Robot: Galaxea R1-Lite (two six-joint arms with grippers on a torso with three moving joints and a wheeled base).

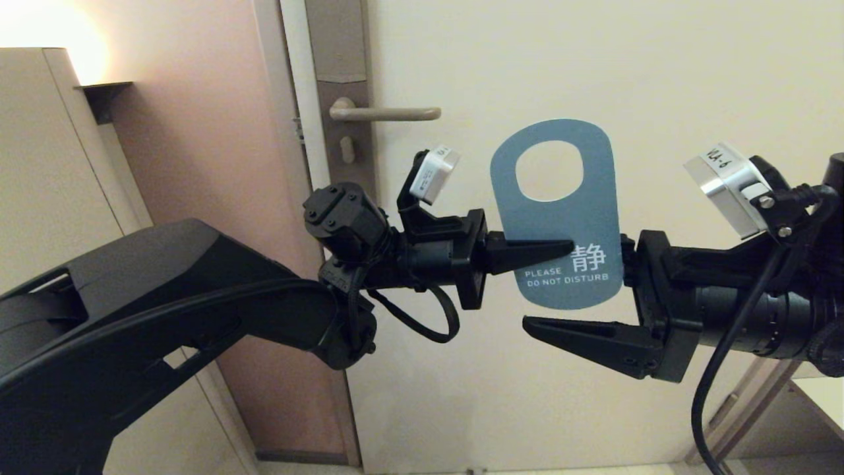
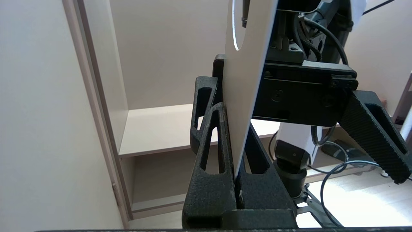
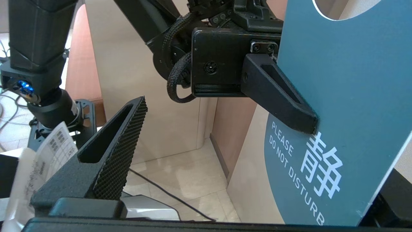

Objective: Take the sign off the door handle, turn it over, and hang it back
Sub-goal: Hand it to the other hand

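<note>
Cream door panel fills the head view, with the door handle level on its grey-brown plate and bare, well above the arms. Below it the sign hangs upright in mid-air, blue face out, reading "PLEASE DO NOT DISTURB" beside a white Chinese character; the left gripper is clamped on its left edge, while the right gripper sits at its right with jaws spread wide, one finger below the card. From the left wrist, the sign is seen edge-on, showing its plain white back, pinched between the left gripper fingers, with open shelves behind. From the right wrist, the same lettering on the sign reads large, and a printed paper label is too small to read.
</note>
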